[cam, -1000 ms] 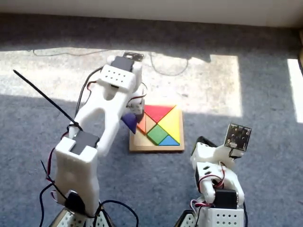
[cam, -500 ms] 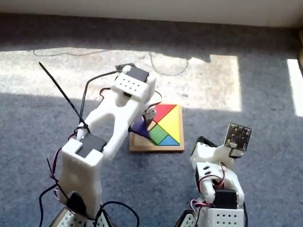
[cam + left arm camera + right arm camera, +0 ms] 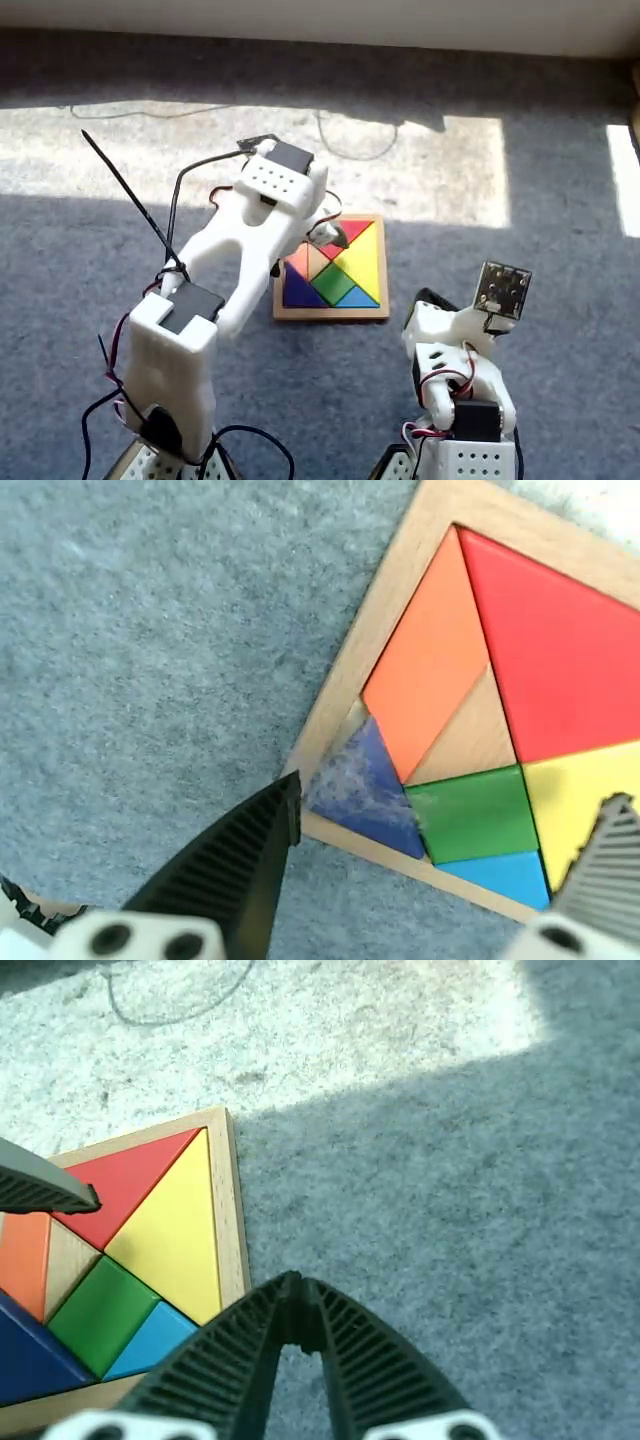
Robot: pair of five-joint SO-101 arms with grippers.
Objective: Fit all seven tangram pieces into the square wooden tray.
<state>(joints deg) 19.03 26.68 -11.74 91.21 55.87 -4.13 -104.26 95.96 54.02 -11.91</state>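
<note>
Well, bright colored pieces [image 3: 355, 265] fill the wooden tray [image 3: 330, 314]; left gripper [image 3: 450, 800] gapes wide, empty; right gripper [image 3: 300, 1312] is closed, empty.

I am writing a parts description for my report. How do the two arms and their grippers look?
Both arms, left arm and right arm, are white plastic shells with black motor blocks and thin black and red cables. The left gripper and right gripper have ribbed, tapering fingers, mostly black.

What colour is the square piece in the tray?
The square piece is green; the left wrist view shows it best.
</note>
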